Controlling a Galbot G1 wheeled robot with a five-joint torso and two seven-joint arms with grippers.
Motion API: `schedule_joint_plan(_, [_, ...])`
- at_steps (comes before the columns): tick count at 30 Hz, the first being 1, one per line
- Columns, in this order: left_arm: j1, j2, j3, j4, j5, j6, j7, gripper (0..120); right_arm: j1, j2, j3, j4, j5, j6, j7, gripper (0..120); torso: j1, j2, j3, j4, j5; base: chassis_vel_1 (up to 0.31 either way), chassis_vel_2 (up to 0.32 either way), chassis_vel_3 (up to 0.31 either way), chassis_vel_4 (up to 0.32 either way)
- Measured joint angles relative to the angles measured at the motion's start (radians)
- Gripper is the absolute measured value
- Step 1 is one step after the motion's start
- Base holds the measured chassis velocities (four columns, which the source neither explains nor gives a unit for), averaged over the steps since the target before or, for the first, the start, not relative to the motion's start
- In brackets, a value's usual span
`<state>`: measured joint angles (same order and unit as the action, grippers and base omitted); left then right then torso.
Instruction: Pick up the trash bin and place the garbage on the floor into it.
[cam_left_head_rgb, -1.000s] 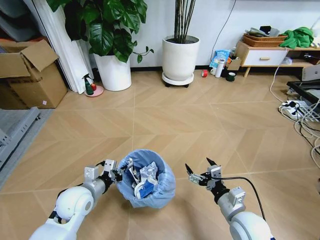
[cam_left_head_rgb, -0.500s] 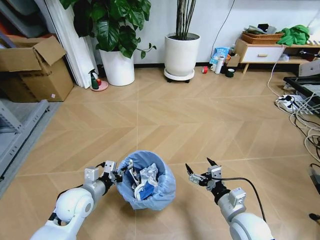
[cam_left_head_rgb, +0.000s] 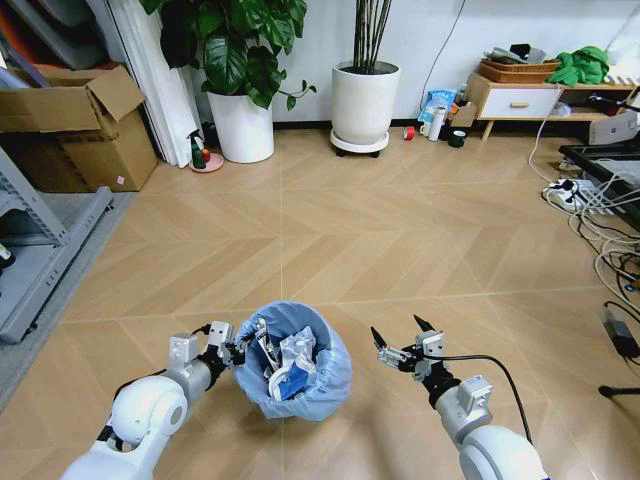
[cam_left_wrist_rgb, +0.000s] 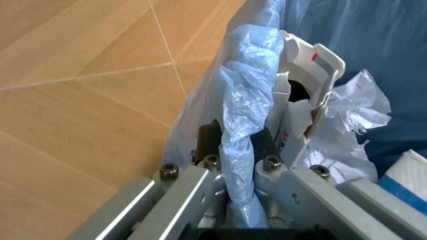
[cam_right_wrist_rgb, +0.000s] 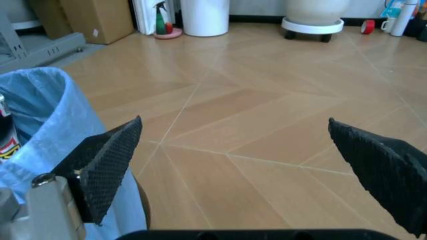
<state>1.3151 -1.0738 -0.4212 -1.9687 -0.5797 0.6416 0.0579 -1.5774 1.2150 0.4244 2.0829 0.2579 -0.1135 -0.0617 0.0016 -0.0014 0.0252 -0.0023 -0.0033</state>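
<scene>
The bin (cam_left_head_rgb: 292, 360), already holding garbage (cam_left_head_rgb: 285, 360), is held above the floor with the left gripper (cam_left_head_rgb: 228, 347) clamped on its left rim, while the right gripper (cam_left_head_rgb: 403, 340), jaws spread and empty, hangs just right of the bin.

light: bright, even | shadows: soft | glare: none | wrist foregrounds: blurred | head edges: bowed

The head camera is looking forward and down over the wooden floor (cam_left_head_rgb: 400, 230). Each wrist camera is peering out along its own fingers — the left one pressing close against the trash bin (cam_left_wrist_rgb: 253, 150), which all three are sharing.
</scene>
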Motion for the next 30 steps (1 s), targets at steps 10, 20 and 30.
schedule_joint_plan(10, [0.000,0.000,0.000,0.000,0.000,0.000,0.000,0,0.001,0.000,0.000,0.000,0.000,0.000,0.000,100,0.000,0.000,0.000,0.0000,0.0000,-0.014,0.010,0.023,-0.009])
schedule_joint_plan(20, [0.000,0.000,0.000,0.000,0.000,0.000,0.000,0,0.000,0.000,0.000,0.000,0.000,0.000,0.000,100,0.000,0.000,0.000,0.0000,0.0002,0.000,0.000,0.000,0.000])
schedule_joint_plan(30, [-0.001,0.000,0.000,0.000,0.000,0.000,0.000,0,0.000,0.000,0.000,0.000,0.000,0.000,0.000,100,0.000,0.000,0.000,0.0000,0.0002,0.000,0.000,0.000,0.000])
